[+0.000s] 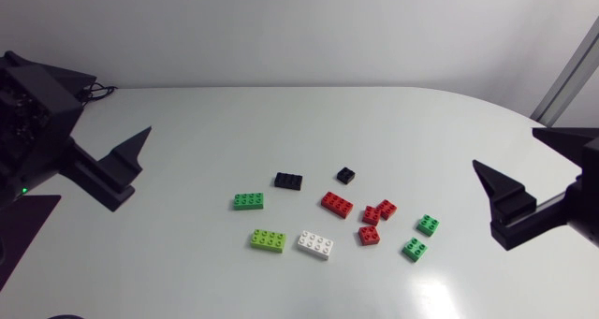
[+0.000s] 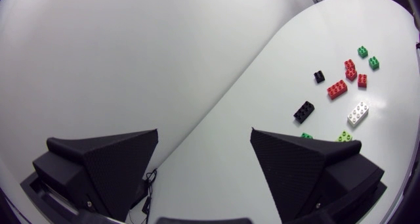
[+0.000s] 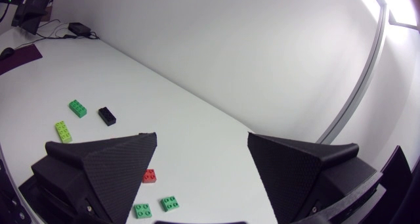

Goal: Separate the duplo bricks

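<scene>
Head view: takes in every duplo brick around the long red brick (image 1: 336, 204): longer black brick (image 1: 288, 181) and small black brick (image 1: 346, 176) beyond it, dark green brick (image 1: 248, 201), lime brick (image 1: 269, 240) and white brick (image 1: 315, 245) left of it, red pair (image 1: 379, 211), small red brick (image 1: 369, 235) and small green bricks (image 1: 428, 225) right of it. Right wrist view: misses white and long red. Spread wide, empty: left gripper (image 2: 205, 135), right gripper (image 3: 202, 137).
</scene>
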`<action>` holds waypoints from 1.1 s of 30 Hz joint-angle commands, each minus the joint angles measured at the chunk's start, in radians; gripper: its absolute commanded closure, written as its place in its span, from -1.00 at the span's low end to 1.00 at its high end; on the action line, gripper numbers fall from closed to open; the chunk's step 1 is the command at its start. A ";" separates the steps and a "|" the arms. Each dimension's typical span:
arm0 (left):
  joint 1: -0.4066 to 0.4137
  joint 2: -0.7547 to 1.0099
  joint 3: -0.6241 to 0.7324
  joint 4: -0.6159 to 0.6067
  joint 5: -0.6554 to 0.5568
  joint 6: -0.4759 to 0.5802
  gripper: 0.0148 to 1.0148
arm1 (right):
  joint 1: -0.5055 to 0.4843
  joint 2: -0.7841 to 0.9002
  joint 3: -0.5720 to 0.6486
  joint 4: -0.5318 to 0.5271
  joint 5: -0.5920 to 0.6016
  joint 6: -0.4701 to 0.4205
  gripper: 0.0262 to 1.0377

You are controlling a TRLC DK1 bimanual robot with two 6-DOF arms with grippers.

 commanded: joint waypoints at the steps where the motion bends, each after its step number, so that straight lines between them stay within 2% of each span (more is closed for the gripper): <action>1: -0.023 -0.031 -0.038 -0.016 -0.037 -0.057 -0.93 | -0.003 -0.040 -0.031 -0.030 0.021 -0.009 -0.91; 4: -0.023 -0.056 -0.040 -0.018 -0.106 -0.120 -0.93 | -0.004 -0.065 -0.036 -0.070 0.044 -0.014 -0.91; 7: -0.023 -0.102 -0.049 -0.016 -0.155 -0.122 -0.93 | -0.013 -0.089 -0.041 -0.095 0.067 -0.024 -0.91; 13: -0.023 -0.175 -0.095 -0.009 -0.243 -0.117 -0.93 | -0.018 -0.151 -0.073 -0.082 0.075 -0.046 -0.91; 17: -0.023 -0.198 -0.100 0.030 -0.315 -0.151 -0.93 | -0.029 -0.200 -0.113 -0.062 0.075 -0.038 -0.91; 21: 0.025 -0.221 -0.107 0.040 -0.316 -0.192 -0.93 | -0.047 -0.257 -0.143 -0.072 0.075 -0.043 -0.91; 26: 0.089 -0.307 -0.192 0.053 -0.313 -0.261 -0.93 | -0.066 -0.310 -0.177 -0.088 0.075 -0.055 -0.91; 27: 0.115 -0.327 -0.223 0.077 -0.312 -0.270 -0.93 | -0.067 -0.318 -0.183 -0.085 0.073 -0.061 -0.91; 30: 0.155 -0.478 -0.374 0.301 -0.275 -0.215 -0.93 | -0.078 -0.335 -0.226 -0.052 0.069 -0.098 -0.91; 33: 0.204 -0.571 -0.428 0.327 -0.132 -0.207 -0.93 | -0.090 -0.346 -0.266 -0.019 0.056 -0.100 -0.91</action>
